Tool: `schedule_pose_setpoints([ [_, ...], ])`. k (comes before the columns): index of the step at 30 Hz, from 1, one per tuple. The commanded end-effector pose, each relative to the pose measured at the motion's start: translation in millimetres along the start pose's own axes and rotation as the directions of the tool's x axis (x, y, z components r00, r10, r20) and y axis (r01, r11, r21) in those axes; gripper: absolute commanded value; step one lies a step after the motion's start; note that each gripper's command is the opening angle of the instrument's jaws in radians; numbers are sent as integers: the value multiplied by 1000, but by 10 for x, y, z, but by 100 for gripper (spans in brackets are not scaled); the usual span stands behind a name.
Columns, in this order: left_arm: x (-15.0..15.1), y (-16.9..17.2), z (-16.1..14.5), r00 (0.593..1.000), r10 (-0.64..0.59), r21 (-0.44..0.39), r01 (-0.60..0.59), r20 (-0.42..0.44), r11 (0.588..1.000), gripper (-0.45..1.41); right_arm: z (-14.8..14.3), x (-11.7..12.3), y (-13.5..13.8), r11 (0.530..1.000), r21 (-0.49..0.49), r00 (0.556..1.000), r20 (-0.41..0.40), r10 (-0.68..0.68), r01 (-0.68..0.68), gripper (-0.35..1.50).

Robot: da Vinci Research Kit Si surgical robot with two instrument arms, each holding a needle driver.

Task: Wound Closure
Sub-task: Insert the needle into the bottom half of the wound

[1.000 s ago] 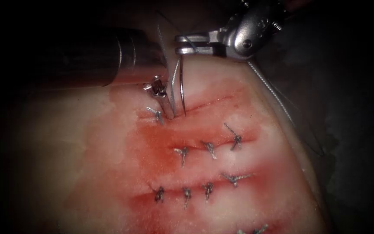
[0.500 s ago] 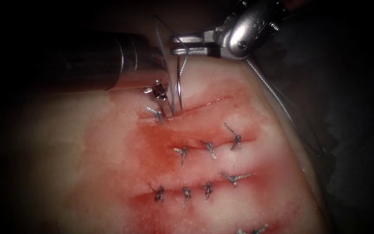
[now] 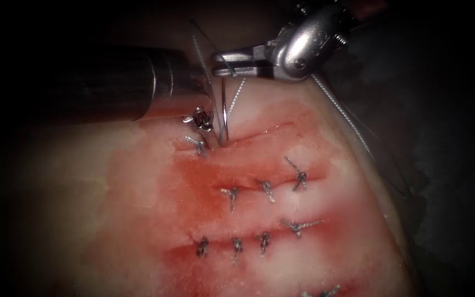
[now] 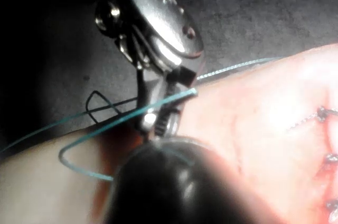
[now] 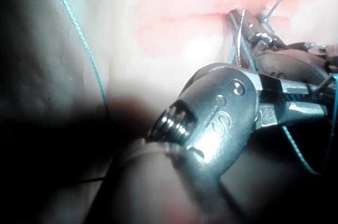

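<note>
We see the right tool (image 3: pixel 221 60) coming in from the upper right, its jaws closed on the needle (image 3: pixel 224 113) at the needle's top end, where the thread (image 3: pixel 237 94) joins. The needle hangs nearly upright under the jaws, its lower end at the surface by the left part of the top cut (image 3: pixel 259 132). The thread runs up past the jaws and another length trails down the tissue's right edge. The left tool (image 3: pixel 202 120) sits just left of the needle, tips down at the cut edge; we cannot tell if its jaws grip anything. Its dark shaft (image 3: pixel 111 82) enters from the left. Lower cuts carry tied stitches (image 3: pixel 265 190), with red fluid (image 3: pixel 204 181) around them. In the left wrist view, the right tool (image 4: pixel 158 121) has teal thread (image 4: pixel 105 126) crossing it.
</note>
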Motion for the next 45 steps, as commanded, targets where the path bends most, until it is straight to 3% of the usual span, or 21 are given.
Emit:
schedule_pose_setpoints([
  [1,-10,4,-2,1000,0,5,0,3,1000,-45,7,7,1,1000,0,1000,3,-4,4,-35],
  [4,-9,2,-3,1000,-2,39,2,-5,999,-45,9,9,2,1000,0,1000,1,-5,5,-35],
  [18,-6,-5,-10,1000,3,42,-3,-9,999,-45,11,9,8,999,26,999,29,37,-37,-35],
  [21,-6,-5,-10,1000,6,40,-6,-7,999,-45,12,7,10,994,68,995,65,81,-85,-35],
  [45,-6,-5,-9,1000,5,39,-4,-8,999,-45,14,2,11,974,147,984,73,163,-172,-35],
])
